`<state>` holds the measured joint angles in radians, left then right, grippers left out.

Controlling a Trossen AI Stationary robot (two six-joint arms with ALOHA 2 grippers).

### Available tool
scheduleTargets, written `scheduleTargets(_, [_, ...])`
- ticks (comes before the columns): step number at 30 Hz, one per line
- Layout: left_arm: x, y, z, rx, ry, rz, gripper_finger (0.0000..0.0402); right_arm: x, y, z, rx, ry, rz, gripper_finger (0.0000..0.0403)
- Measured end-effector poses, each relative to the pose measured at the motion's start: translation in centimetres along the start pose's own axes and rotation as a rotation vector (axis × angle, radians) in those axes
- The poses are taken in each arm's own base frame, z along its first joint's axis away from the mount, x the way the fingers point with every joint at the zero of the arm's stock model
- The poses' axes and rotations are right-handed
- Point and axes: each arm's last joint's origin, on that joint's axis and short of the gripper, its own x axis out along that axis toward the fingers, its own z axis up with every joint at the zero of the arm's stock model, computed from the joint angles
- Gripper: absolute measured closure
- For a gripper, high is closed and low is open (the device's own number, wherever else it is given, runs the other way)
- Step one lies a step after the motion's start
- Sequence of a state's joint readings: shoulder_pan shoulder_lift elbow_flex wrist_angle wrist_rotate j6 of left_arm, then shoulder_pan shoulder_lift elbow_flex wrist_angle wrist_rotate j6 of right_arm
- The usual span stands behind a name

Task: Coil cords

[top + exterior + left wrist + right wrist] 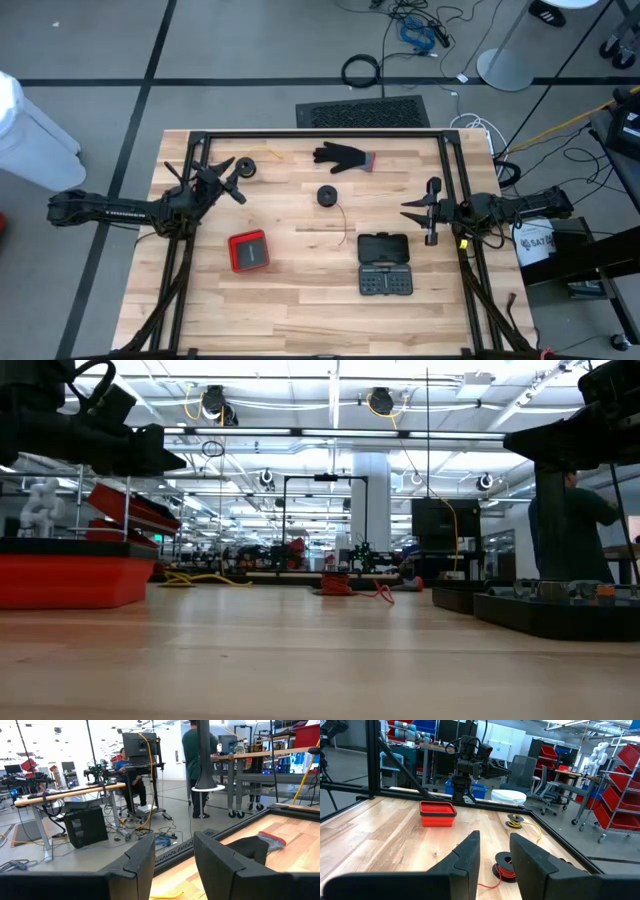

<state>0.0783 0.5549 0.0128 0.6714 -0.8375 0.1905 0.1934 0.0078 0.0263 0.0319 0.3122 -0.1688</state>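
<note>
The left gripper (232,178) is held above the table's left rear part, and its own wrist view shows its 2 fingers (142,862) standing apart with nothing between them. The right gripper (418,210) is held over the table's right side, pointing toward the middle; its fingers (466,851) are likewise parted around an empty gap. Neither gripper is touching a cord.

2 cords can be made out on the table (300,320). One small dark bundle (246,167) with a yellowish tail lies just beside the left gripper, near the rear edge. The other bundle (328,195), dark with reddish-orange turns as seen from the right wrist (505,867), lies near the table's middle, well apart from both grippers, with a thin tail (343,225) trailing off toward the front.

Farther out, a black glove (343,156) with a red cuff lies at the rear, a red box (248,251) sits front-left, and a dark tool case (384,263) sits front-right.

Both cords are judged to be largely wound into rounds already. What appears left is the loose tail of the middle bundle, and perhaps the short tail of the rear one, to be tucked in.
</note>
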Motion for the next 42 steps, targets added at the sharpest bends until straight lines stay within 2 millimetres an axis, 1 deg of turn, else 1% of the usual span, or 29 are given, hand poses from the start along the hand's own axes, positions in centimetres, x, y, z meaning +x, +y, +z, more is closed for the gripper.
scheduleTargets(8, [0.0,0.0,0.0,0.000,0.000,0.000,0.0259,0.0,0.0,0.0,-0.006,0.000,-0.001,0.0309])
scheduleTargets(20, [0.0,0.0,0.0,0.000,0.000,0.000,0.0259,0.0,-0.1,0.0,-0.249,0.003,-0.014,0.0309])
scheduleTargets(23, [0.0,0.0,0.0,0.020,0.000,0.000,0.0259,0.0,0.0,0.0,-0.255,0.000,-0.005,0.0309])
scheduleTargets(25, [0.0,0.0,0.0,0.111,0.000,0.000,0.0259,0.0,0.0,0.1,-0.199,-0.006,-0.001,0.0309])
scheduleTargets(28, [0.0,0.0,0.0,0.208,0.000,0.000,0.0259,0.0,-0.1,0.4,-0.040,-0.044,-0.006,0.0309])
scheduleTargets(31, [0.0,0.0,0.0,0.211,0.000,0.000,0.0259,-0.1,-0.2,1.1,0.133,-0.112,-0.011,0.0309])
scheduleTargets(33, [0.0,0.0,0.0,0.211,0.000,0.000,0.0259,-0.1,-0.4,1.7,0.205,-0.172,-0.015,0.0309])
scheduleTargets(36, [0.0,0.0,0.0,0.209,0.000,0.000,0.0259,-0.3,-0.6,2.5,0.262,-0.258,-0.021,0.0309])
scheduleTargets(39, [0.0,0.0,0.0,0.207,-0.001,0.000,0.0259,-0.6,-0.8,3.3,0.274,-0.351,-0.032,0.0309])
scheduleTargets(42, [0.0,0.0,0.0,0.111,-0.001,0.000,0.0259,-0.7,-0.8,3.7,0.336,-0.396,0.013,0.0309])
